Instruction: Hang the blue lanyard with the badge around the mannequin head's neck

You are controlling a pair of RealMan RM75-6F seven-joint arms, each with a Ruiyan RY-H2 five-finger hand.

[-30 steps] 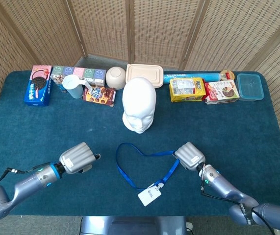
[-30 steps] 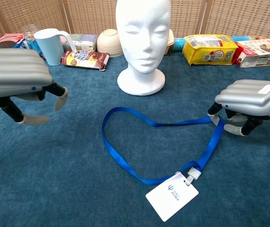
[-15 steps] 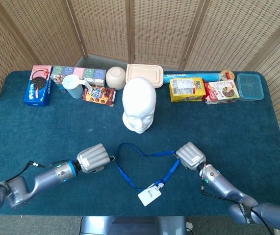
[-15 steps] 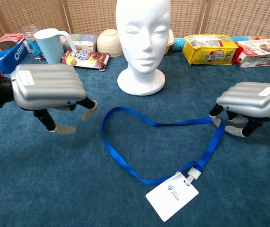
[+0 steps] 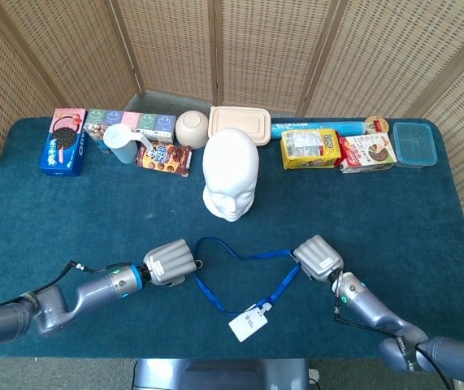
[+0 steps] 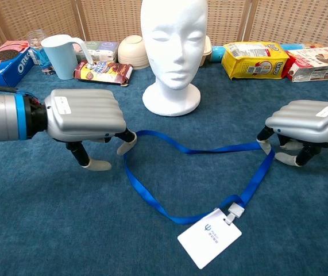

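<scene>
Blue lanyard (image 6: 152,202): flat on table, looped between both hands, badge (image 6: 209,238) nearest the camera. Left hand (image 6: 86,117): fingers apart, empty, beside loop's left bend. Right hand (image 6: 306,123): fingertips at strap; grip cannot be told. Mannequin head (image 6: 173,52): upright beyond both.

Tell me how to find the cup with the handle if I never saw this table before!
Start at the white mannequin head in the middle of the blue table, then look along the back row of snacks toward the left. The cup stands between the blue cookie box and the brown cookie packet. It is the only pale blue upright thing with a handle.
</scene>
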